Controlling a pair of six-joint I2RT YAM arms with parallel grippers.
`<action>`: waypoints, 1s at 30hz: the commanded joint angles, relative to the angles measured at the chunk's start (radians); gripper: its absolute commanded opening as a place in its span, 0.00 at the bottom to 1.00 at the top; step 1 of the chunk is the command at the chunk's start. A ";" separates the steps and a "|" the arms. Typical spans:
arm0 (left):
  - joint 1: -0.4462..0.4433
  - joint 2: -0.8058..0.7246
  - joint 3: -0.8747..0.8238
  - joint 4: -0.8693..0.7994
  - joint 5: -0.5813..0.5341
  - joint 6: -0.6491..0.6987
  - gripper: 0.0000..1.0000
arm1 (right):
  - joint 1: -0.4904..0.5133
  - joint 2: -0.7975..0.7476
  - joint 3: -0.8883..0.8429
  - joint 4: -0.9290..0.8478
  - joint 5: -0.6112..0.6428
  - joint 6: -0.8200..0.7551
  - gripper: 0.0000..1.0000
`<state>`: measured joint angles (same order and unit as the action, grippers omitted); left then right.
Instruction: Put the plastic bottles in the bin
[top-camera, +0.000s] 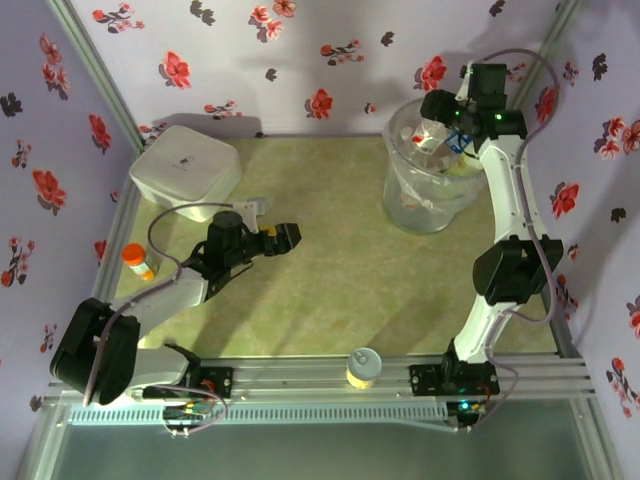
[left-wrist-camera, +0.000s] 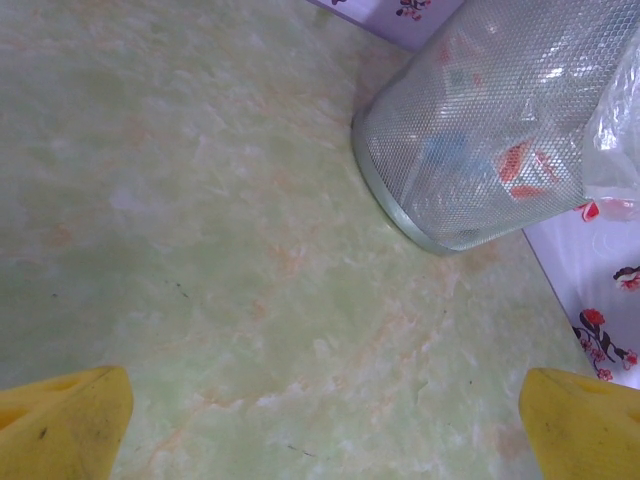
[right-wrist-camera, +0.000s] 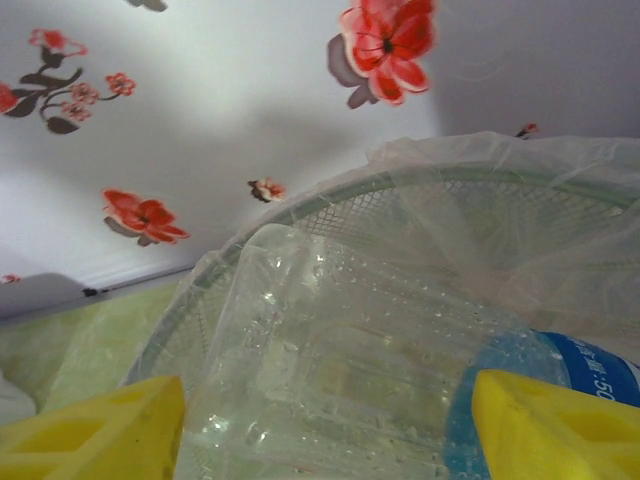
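Observation:
The bin (top-camera: 405, 205) stands at the back right of the table, with several plastic bottles showing blurred through its mesh-patterned wall (left-wrist-camera: 480, 130). My right gripper (top-camera: 445, 135) hangs over the bin's rim (right-wrist-camera: 330, 205). Its yellow fingers (right-wrist-camera: 110, 430) stand on both sides of a clear plastic bottle (right-wrist-camera: 340, 370) with a blue label, which fills the gap between them. My left gripper (top-camera: 285, 237) hovers low over the green mat left of centre. It is open (left-wrist-camera: 325, 430), with bare mat between its fingers and the bin ahead of it.
A white rounded box (top-camera: 185, 170) sits at the back left. An orange-capped bottle (top-camera: 138, 260) stands by the left edge near my left arm. A short yellow can (top-camera: 363, 368) rests on the front rail. Floral walls close in the back and sides.

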<state>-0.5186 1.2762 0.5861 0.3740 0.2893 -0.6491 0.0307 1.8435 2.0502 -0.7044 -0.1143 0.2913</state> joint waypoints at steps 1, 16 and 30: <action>0.008 -0.020 0.012 0.017 0.010 0.002 1.00 | -0.014 -0.029 -0.024 -0.059 0.073 -0.003 0.77; 0.021 -0.010 0.067 -0.046 -0.001 0.048 1.00 | -0.014 -0.207 0.023 -0.018 0.103 -0.058 0.84; 0.102 -0.207 0.184 -0.492 -0.302 0.232 1.00 | 0.141 -0.671 -0.486 0.030 0.198 -0.195 0.89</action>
<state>-0.4431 1.1179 0.7208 0.0296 0.1120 -0.5022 0.1101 1.2297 1.6608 -0.6926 0.0048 0.2028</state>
